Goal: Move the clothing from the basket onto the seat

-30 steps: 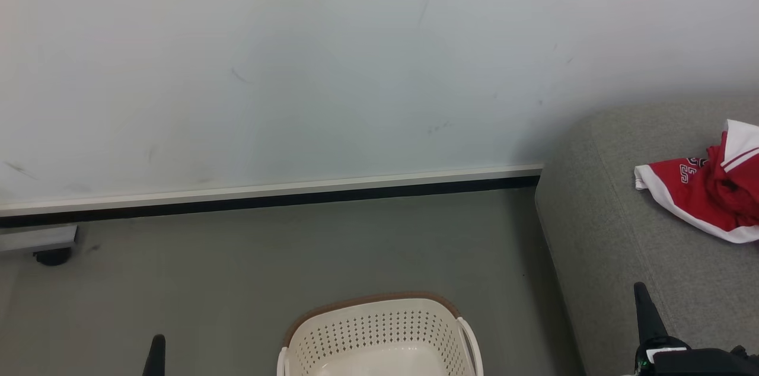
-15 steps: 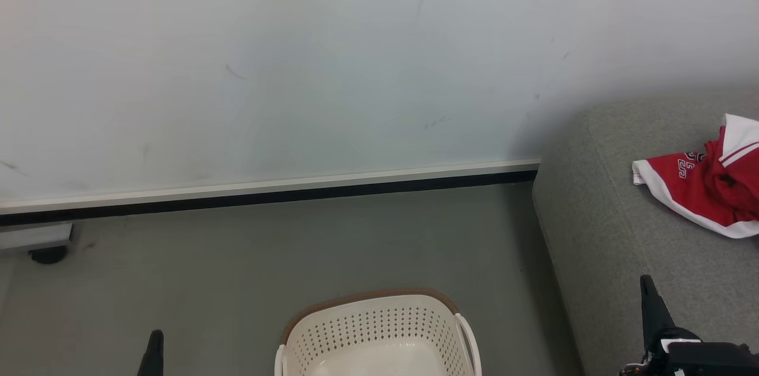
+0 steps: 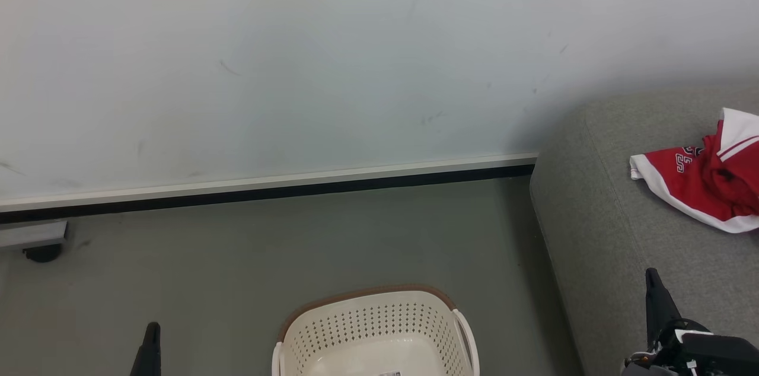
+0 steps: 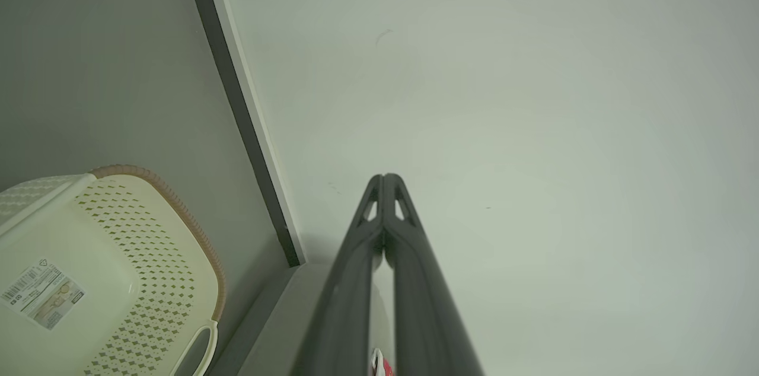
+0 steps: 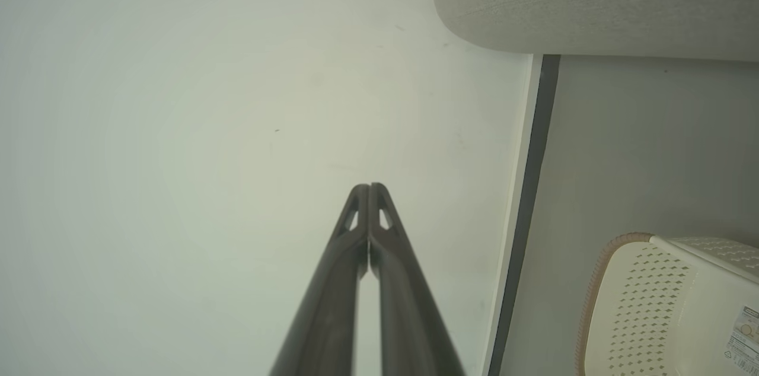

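Head camera has tilted down since the last frame; things themselves unmoved. Left gripper (image 3: 152,330) lower left, fingers up, jaws closed, empty. Basket (image 3: 367,298) on floor; barcode sticker (image 4: 41,294) on its bare bottom, print unreadable. Seat (image 3: 599,222) carries the red clothing (image 3: 699,189), dark lettering illegible. Right gripper (image 3: 652,275) over seat, closed, empty.

Soft even light, sharp frames, wide-angle bending in wrist views.
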Tool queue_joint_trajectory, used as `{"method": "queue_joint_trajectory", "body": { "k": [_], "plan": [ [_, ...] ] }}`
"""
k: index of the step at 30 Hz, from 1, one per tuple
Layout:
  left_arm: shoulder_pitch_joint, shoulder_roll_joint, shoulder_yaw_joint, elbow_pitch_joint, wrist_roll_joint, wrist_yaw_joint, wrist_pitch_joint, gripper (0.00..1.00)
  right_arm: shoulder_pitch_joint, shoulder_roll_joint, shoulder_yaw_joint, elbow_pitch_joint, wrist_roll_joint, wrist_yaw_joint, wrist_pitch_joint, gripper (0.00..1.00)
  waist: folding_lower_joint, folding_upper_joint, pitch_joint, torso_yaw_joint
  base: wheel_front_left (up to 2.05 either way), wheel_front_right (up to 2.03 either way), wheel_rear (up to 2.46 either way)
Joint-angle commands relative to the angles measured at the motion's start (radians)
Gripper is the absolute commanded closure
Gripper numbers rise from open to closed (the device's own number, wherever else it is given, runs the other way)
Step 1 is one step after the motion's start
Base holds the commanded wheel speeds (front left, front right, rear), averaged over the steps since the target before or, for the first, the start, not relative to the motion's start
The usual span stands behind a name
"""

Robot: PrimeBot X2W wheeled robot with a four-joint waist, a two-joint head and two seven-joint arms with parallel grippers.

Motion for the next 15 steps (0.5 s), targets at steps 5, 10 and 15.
{"method": "queue_joint_trajectory", "body": {
  "k": [5,10,15],
  "plan": [
    [-0.017,-0.002,0.01,-0.006,-0.049,-0.007,0.016,1.0,-0.018,-0.018,0.01,0.0,0.069,0.0,-0.008,1.0,0.0,-0.0001,0.005,-0.003,0.0,0.0,0.0],
    [-0.018,-0.004,0.015,-0.007,-0.081,-0.008,0.025,1.0,-0.02,-0.028,0.016,0.0,0.114,0.0,-0.012,1.0,0.0,-0.0001,0.009,-0.006,0.0,0.0,0.0],
    [-0.016,-0.005,0.017,-0.007,-0.089,-0.006,0.027,1.0,-0.019,-0.032,0.021,-0.001,0.127,0.0,-0.015,1.0,0.0,-0.0001,0.011,-0.007,0.0,0.0,0.0]
  ]
}}
